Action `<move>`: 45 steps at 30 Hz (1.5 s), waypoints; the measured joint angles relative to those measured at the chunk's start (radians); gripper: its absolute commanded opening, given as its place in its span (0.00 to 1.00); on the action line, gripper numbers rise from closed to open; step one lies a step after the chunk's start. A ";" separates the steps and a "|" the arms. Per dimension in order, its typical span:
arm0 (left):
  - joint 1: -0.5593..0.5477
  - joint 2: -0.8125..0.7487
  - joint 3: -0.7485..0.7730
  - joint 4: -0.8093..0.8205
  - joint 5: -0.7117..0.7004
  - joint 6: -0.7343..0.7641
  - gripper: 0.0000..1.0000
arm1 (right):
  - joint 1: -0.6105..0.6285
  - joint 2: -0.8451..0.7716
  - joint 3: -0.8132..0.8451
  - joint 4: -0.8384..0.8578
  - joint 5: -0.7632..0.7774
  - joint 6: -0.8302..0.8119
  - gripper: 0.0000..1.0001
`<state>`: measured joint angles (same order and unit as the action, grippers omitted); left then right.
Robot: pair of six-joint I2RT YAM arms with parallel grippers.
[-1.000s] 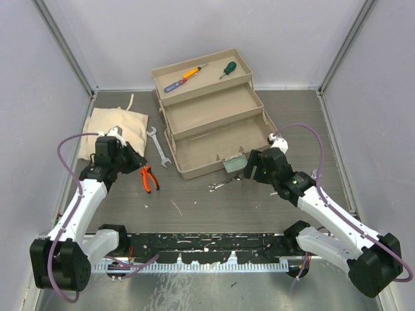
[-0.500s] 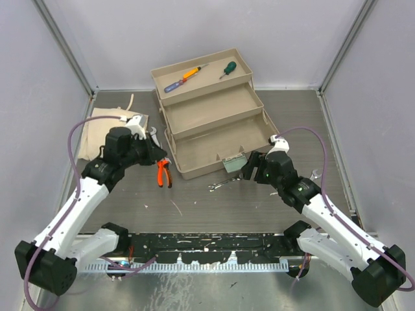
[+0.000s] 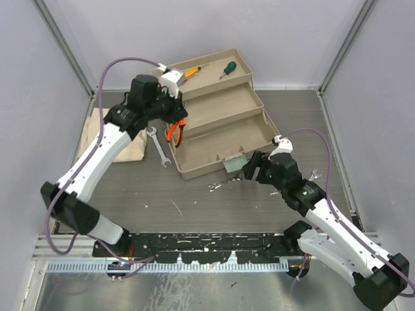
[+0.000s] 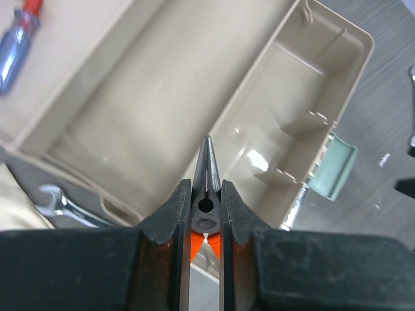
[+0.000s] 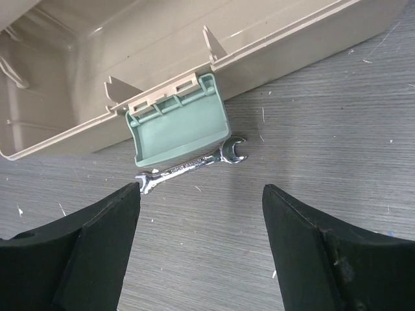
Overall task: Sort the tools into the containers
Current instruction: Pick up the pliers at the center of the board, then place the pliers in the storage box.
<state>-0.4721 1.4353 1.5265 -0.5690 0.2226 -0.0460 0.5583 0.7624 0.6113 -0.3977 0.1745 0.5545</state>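
At 9 o'clock on the table (image 3: pixel 194 201) I see a tan cloth (image 3: pixel 129 151), partly under my left arm. The left gripper (image 3: pixel 174 118) is raised over the left end of the toolbox (image 3: pixel 254 139), clenched on the orange-handled pliers (image 3: pixel 175 132). From the wrist camera the fingers (image 4: pixel 180 202) pinch the pliers (image 4: pixel 207 170) at the joint, with the nose pointing to 12 o'clock above the wall between the middle and bottom trays. A long wrench (image 3: pixel 157 148) lies on the table just left of the box.

In the top tray, at 12 o'clock, lie three screwdrivers: one blue and red and one orange (image 3: pixel 185 76), together, and one green (image 3: pixel 227 68), well apart.

The green latch (image 5: pixel 178 126) hangs off the box's near wall. A small wrench (image 5: pixel 191 165) lies on the table at its 6 o'clock, touching or just under its edge. The right gripper (image 5: pixel 201 223) hovers above this wrench, released, jaws spread wide. Another wrench (image 3: pixel 316 174) lies at 3 o'clock, beside the right arm.
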 measured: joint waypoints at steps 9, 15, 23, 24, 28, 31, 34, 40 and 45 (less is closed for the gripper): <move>-0.020 0.373 0.402 -0.120 0.013 0.237 0.00 | 0.000 -0.071 0.000 -0.051 0.013 0.000 0.81; -0.050 0.548 0.603 -0.213 0.018 0.400 0.00 | 0.000 -0.107 -0.008 -0.074 0.019 0.000 0.81; -0.082 0.686 0.751 -0.294 -0.017 0.547 0.00 | 0.000 -0.128 -0.017 -0.107 0.019 -0.001 0.81; -0.084 0.695 0.751 -0.303 -0.022 0.561 0.00 | 0.000 -0.127 -0.017 -0.108 0.019 -0.002 0.81; -0.093 0.727 0.751 -0.323 -0.041 0.593 0.00 | 0.000 -0.121 -0.017 -0.108 0.018 -0.007 0.81; -0.101 0.754 0.751 -0.325 -0.065 0.612 0.10 | 0.000 -0.109 -0.017 -0.108 0.019 -0.011 0.81; -0.112 0.774 0.751 -0.321 -0.100 0.624 0.26 | 0.000 -0.103 -0.017 -0.112 0.019 -0.011 0.81; -0.123 0.786 0.751 -0.319 -0.132 0.629 0.44 | 0.000 -0.118 -0.015 -0.134 0.025 -0.009 0.81; -0.122 0.786 0.751 -0.307 -0.139 0.615 0.46 | 0.000 -0.145 -0.014 -0.164 0.049 -0.005 0.81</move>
<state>-0.5945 2.2215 2.2776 -0.8757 0.0837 0.5694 0.5583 0.6170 0.5968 -0.5613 0.2237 0.5491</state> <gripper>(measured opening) 0.451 0.807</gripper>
